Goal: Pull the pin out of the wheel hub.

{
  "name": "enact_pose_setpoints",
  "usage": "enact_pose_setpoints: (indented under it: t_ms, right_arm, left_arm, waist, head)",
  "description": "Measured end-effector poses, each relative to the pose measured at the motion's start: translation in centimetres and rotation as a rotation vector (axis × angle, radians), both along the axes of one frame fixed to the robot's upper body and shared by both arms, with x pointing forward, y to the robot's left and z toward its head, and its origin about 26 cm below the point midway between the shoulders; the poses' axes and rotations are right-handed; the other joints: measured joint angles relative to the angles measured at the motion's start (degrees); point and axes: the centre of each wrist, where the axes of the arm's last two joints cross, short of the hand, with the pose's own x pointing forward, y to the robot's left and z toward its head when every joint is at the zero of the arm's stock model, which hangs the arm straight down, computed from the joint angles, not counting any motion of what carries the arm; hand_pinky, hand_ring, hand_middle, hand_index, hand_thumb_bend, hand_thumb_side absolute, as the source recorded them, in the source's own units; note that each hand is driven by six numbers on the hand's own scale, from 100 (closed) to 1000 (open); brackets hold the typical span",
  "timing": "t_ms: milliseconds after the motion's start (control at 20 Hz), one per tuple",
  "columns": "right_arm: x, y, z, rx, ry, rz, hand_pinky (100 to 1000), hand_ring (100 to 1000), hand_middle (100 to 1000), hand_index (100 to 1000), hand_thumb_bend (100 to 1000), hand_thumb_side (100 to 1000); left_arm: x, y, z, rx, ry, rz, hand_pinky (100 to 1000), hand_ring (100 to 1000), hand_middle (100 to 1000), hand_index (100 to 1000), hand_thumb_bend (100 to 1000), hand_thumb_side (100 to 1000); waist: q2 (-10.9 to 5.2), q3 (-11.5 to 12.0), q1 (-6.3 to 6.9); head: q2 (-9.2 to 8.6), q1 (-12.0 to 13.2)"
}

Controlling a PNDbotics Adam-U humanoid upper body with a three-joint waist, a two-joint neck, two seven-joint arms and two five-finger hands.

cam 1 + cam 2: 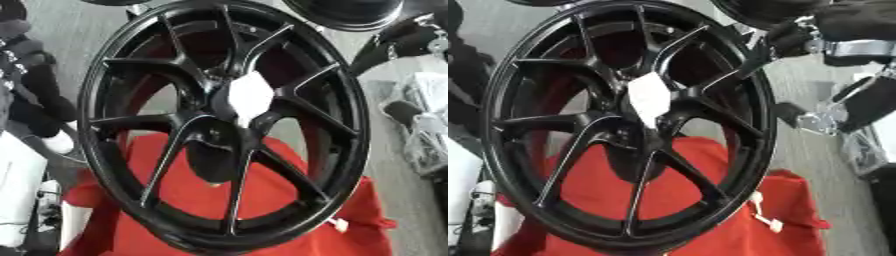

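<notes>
A black multi-spoke wheel lies nearly flat on a red cloth. At its hub sits a white piece, the only light thing in the centre; I cannot make out its shape. My right arm, black with silver joints, comes in from the upper right, and its hand is beside the wheel's upper right rim, apart from the hub. The hand's dark outline blends with the rim. My left hand shows at the left edge.
A small white tag hangs by the wheel's lower right rim. A second black wheel lies at the top right. A dark shape fills the left edge. Silver and black hardware stands at the right on grey floor.
</notes>
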Motion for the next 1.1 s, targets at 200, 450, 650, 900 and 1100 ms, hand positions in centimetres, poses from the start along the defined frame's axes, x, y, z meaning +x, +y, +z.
enact_pose_setpoints:
  t_ms: [200,450,650,900,1100]
  right_arm:
    - [0.3,1.3,0.0,0.007,0.021,0.002,826,779,754,868,100,370]
    - [0.6,3.1,0.1,0.002,0.033,0.020,825,771,743,855,280,266]
    - [0.8,4.2,0.0,-0.030,0.027,0.045,824,761,732,839,322,225]
    - [0.9,5.7,0.5,-0.048,0.028,0.065,828,759,734,841,371,241]
    - [0.8,6.5,1.0,-0.040,0.031,0.063,828,751,721,836,396,279]
  left_arm:
    - [0.0,0.1,0.0,-0.002,-0.002,0.003,880,843,857,826,100,770]
    - [-0.1,0.5,0.3,-0.026,-0.019,0.025,881,843,855,826,100,756]
    - [-0.4,1.1,0.8,-0.047,-0.044,0.046,881,842,847,825,100,727]
    - [-1.0,2.2,1.9,-0.095,-0.099,0.091,881,841,845,824,100,716]
    - [-1.3,2.7,2.3,-0.124,-0.112,0.118,881,842,846,825,104,726]
  waist:
    - [-0.04,0.02,0.01]
    - [-0.07,-0.08,0.09]
    - [-0.08,-0.10,0.12]
    - [-0.36,0.01,0.31]
    - [-0.41,0.02,0.26]
  head:
    - [0.27,-0.12]
    - [1.09,-0.65]
    - [2.00,-1.39]
    - [2.27,-2.69]
    - [2.27,-3.19]
